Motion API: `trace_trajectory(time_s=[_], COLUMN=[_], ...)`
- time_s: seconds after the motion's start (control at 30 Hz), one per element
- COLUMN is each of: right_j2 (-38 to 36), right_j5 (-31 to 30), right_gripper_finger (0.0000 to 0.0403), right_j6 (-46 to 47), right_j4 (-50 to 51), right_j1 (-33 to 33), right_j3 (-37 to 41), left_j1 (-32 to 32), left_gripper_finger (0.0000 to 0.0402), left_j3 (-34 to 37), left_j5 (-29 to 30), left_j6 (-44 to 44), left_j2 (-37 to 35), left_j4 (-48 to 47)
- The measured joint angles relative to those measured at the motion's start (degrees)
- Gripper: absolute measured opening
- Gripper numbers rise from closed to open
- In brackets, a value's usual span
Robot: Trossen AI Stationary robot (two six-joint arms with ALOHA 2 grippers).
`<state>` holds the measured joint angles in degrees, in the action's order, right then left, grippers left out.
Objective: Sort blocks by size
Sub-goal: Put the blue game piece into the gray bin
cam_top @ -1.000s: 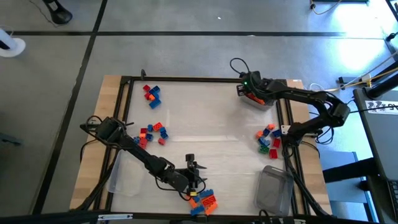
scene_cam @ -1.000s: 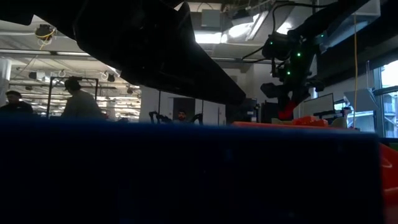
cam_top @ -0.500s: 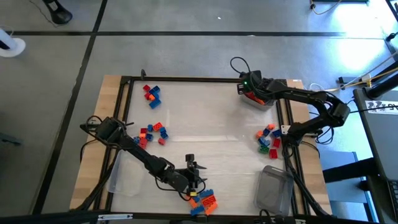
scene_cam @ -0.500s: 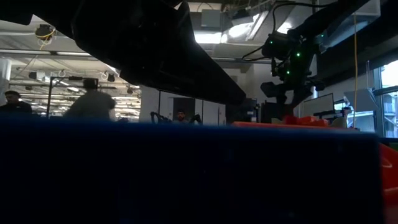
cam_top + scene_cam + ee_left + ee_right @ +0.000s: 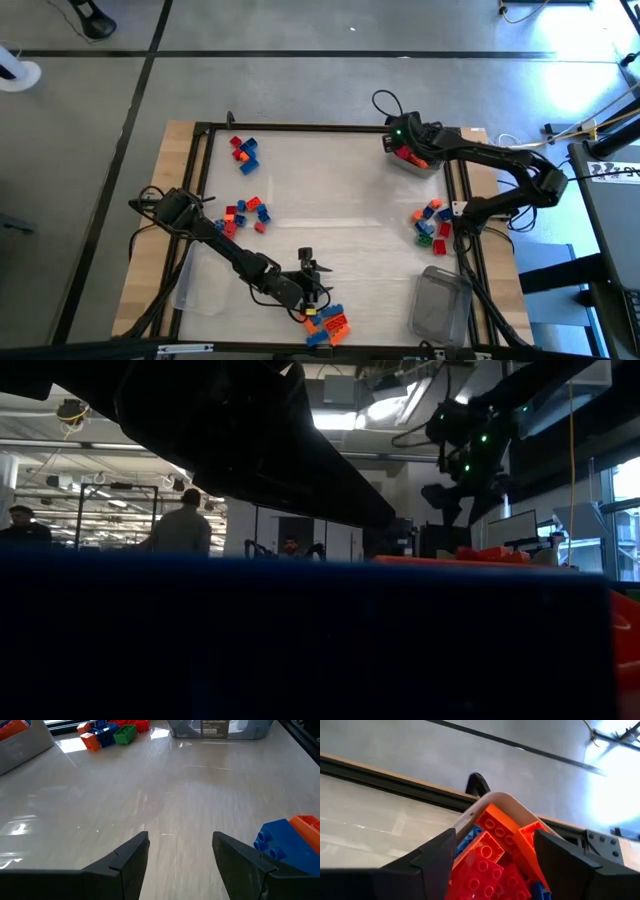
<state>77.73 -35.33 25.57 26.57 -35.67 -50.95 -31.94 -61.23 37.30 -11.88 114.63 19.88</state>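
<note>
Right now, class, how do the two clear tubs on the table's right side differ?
The far tub holds red and orange blocks; the near tub looks empty. The right pincer hangs open over the far tub; nothing hangs over the near tub. Both are clear plastic at the right edge.

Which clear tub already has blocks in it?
The tub at the table's far right corner, under the right gripper; red and orange blocks fill it. The others look empty.

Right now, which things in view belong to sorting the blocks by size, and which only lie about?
For the job:
blocks
tub with blocks
left gripper, open near the front pile
right gripper, open over that tub

Lying about:
empty tub
cable
people behind the table
</note>
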Motion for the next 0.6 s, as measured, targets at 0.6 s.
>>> trace_trajectory(time_s=[0.6], right_j2=[-15.01], right_j5=[10.56], right_gripper_finger=[0.0266], right_j6=[-6.36], right_j4=[2.16], right_j1=[33.69], right_j3=[-0.07], left_j1=[-0.33], left_gripper_finger=[0.0208], left_j3=[0.02], left_j5=[-0.02], left_j6=[0.26], left_j2=[0.0], left_j4=[0.7])
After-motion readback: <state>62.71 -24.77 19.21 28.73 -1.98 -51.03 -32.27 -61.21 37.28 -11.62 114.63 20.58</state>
